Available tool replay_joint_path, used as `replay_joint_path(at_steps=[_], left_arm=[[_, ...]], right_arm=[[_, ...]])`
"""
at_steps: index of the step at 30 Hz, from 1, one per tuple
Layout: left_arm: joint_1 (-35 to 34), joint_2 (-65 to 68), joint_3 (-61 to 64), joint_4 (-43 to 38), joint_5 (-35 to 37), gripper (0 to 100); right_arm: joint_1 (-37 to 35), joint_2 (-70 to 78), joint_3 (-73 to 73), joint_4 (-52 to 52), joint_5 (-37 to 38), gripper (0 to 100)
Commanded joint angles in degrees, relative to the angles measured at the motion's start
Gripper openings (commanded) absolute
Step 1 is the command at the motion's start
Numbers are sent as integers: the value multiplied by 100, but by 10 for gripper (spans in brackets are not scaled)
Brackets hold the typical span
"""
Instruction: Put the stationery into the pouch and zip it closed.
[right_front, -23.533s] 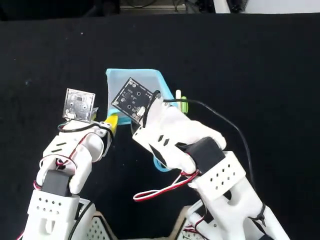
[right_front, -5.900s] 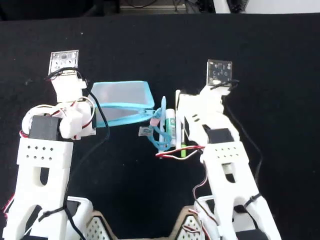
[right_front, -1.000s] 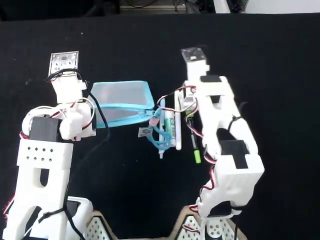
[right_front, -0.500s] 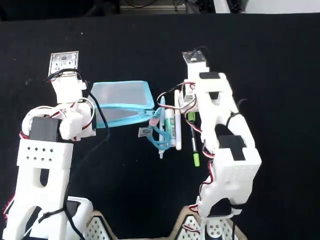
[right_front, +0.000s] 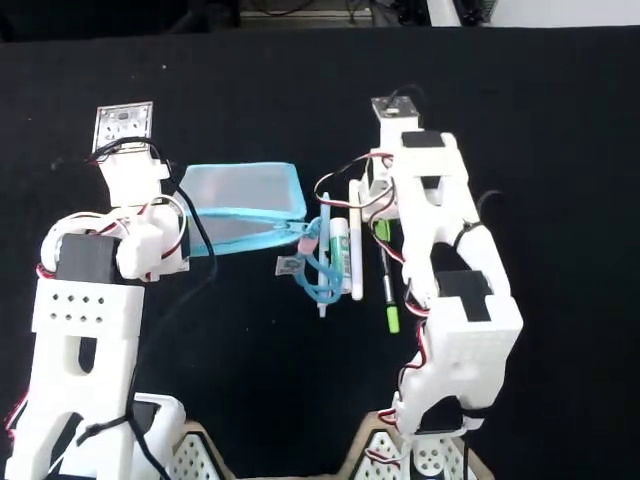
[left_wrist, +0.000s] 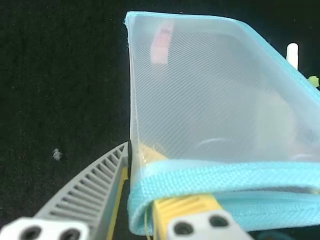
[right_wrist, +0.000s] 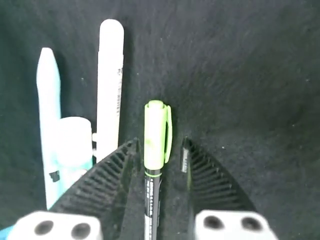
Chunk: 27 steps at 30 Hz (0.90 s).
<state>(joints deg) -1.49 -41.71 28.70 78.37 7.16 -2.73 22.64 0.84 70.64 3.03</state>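
1. The right fingers (right_wrist: 107, 175) are apart and straddle the green pen (right_wrist: 157, 132), one on each side of its capped end. A thin gap shows on both sides, so we judge nothing is gripped yet.
2. The pen's long axis runs the same way the fingers point. A closing squeeze would therefore fall across its narrow barrel, which is the relation the coming grasp turns on.
3. The right arm is plainly the nearer one. The pen lies on the table (right_front: 520, 120) under that arm, well apart from the left arm.
4. The left fingers (left_wrist: 95, 187) are clamped on one end of the pouch (left_wrist: 210, 110), beside its teal zip band. The pouch sits on the far side of the other stationery from the green pen.
5. We cannot tell how wide the pouch mouth gapes.
6. The pen has a smooth, glossy lime cap with a clip and a slim black barrel. It is round, so we expect it may roll if pinched off-centre.
7. Beside it lie a white pen (right_wrist: 110, 75), a pale blue pen (right_wrist: 47, 95) and a stubby white tube (right_wrist: 75, 140), all hard, smooth plastic and roughly parallel.
8. The pouch is soft, translucent ribbed mesh with woven teal edging, and the table is covered in matte black cloth.
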Motion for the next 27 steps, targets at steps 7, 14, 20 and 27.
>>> replay_joint_path(at_steps=[7, 14, 20, 27], left_arm=[[-57, 44, 31, -44, 9, 30], [-48, 44, 31, -44, 9, 30], [-48, 44, 31, -44, 9, 30], [-40, 44, 31, -44, 9, 30]], right_arm=[[26, -4, -330, 123, -88, 178], [26, -4, -321, 123, -35, 191], [18, 4, -321, 97, -35, 191], [-149, 338, -453, 18, -26, 191]])
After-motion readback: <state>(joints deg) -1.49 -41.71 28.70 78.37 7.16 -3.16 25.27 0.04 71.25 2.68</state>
